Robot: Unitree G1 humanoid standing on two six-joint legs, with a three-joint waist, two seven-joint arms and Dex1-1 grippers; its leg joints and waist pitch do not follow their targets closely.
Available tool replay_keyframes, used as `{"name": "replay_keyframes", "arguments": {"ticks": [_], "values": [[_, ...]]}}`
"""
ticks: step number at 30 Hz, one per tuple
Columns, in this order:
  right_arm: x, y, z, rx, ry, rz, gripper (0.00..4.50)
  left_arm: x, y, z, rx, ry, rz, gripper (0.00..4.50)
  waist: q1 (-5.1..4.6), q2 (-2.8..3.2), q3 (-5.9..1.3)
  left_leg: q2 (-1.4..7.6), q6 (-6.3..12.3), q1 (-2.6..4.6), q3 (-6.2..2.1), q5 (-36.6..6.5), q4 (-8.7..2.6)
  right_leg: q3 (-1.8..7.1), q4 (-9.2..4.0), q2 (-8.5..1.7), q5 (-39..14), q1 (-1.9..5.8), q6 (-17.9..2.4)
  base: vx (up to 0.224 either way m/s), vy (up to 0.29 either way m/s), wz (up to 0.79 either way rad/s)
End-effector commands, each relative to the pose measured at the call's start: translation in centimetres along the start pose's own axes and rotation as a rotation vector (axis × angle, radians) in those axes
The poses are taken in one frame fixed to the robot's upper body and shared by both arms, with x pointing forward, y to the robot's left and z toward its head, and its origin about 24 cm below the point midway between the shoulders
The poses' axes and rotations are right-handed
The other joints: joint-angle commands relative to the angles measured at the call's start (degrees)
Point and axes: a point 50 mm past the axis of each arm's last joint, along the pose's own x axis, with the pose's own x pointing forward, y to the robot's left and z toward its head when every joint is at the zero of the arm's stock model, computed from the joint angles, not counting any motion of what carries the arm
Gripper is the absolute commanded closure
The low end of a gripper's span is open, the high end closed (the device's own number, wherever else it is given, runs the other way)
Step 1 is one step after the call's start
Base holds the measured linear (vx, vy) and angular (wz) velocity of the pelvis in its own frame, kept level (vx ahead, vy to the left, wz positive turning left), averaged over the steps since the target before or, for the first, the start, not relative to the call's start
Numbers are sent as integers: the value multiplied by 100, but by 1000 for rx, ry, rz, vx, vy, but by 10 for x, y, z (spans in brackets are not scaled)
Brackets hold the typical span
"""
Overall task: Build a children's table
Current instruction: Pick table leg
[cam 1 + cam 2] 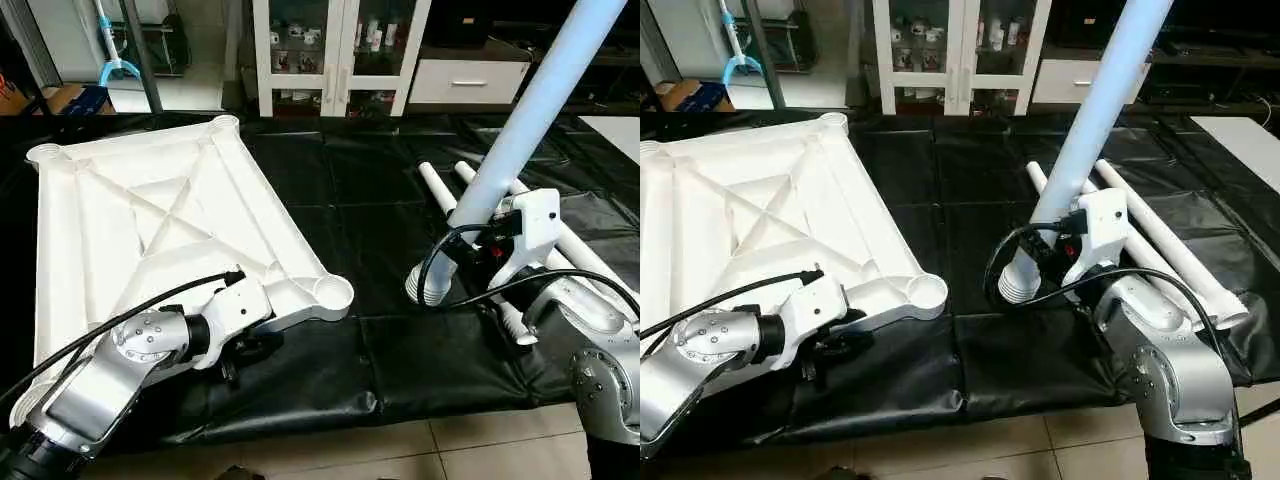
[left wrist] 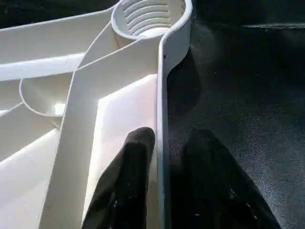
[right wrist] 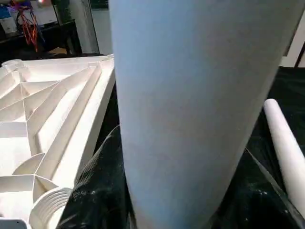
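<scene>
The white tabletop (image 1: 150, 210) lies underside up on the left, X-ribs showing, with a round corner socket (image 1: 330, 292) at its near right corner. My left gripper (image 2: 167, 143) straddles the near rim beside that socket. One finger (image 2: 133, 162) rests inside against the rim; the other stands outside it with a narrow gap. My right gripper (image 1: 495, 240) is shut on a white leg (image 1: 530, 110). The leg tilts up and to the right, its ribbed end (image 1: 432, 285) down near the black cover. That leg looms close in the right wrist view (image 3: 190, 95).
Loose white legs (image 1: 1170, 240) lie on the black cover (image 1: 340, 200) behind my right arm. A glass-door cabinet (image 1: 340, 50) and a white drawer unit (image 1: 470, 80) stand at the back. Tiled floor (image 1: 450, 450) runs along the cover's near edge.
</scene>
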Motion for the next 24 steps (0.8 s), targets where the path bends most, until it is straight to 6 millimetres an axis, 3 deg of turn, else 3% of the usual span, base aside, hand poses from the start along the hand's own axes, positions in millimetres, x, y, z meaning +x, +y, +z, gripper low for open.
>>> {"name": "replay_keyframes", "arguments": {"ticks": [1,5,8,9,14,20,23,24], "values": [[4,2,8,-17,-24,8,272,4,4,-5,25,66,20,340,-7,91,-352,309,-515,249,-204,-1901,-487,269,-503,-407,-1626,25,-878,0,0,0],[6,3,9,-16,-27,12,272,6,8,-7,45,84,36,380,-11,89,-352,304,-546,240,-219,-1961,-494,264,-496,-417,-1682,39,-882,0,0,0],[7,4,9,-15,-29,12,272,6,9,-6,55,87,35,384,-6,88,-354,306,-556,246,-221,-2020,-491,269,-510,-426,-1762,35,-881,0,0,0],[8,4,9,-13,-33,12,272,7,10,-7,74,107,41,409,-6,103,-352,305,-557,240,-227,-2024,-495,267,-508,-429,-1767,39,-882,0,0,0],[11,7,12,-2,-50,9,272,8,11,-14,99,167,51,444,-12,126,-338,297,-588,246,-252,-2266,-506,261,-544,-434,-2077,27,-822,0,0,0],[14,0,12,91,-57,-42,272,7,12,-19,30,177,49,449,-34,145,-336,282,-633,265,-284,-2503,-508,244,-578,-442,-2447,-3,-768,0,0,0],[21,-5,11,147,-59,-79,272,7,16,-16,-54,151,70,449,-32,181,-334,274,-689,310,-278,-2666,-497,238,-586,-430,-2440,-47,-804,0,0,0],[28,-7,12,180,-57,-89,272,7,18,-14,-86,139,81,449,-52,156,-333,254,-691,300,-291,-2720,-495,222,-579,-423,-2513,-38,-827,0,0,0]]}}
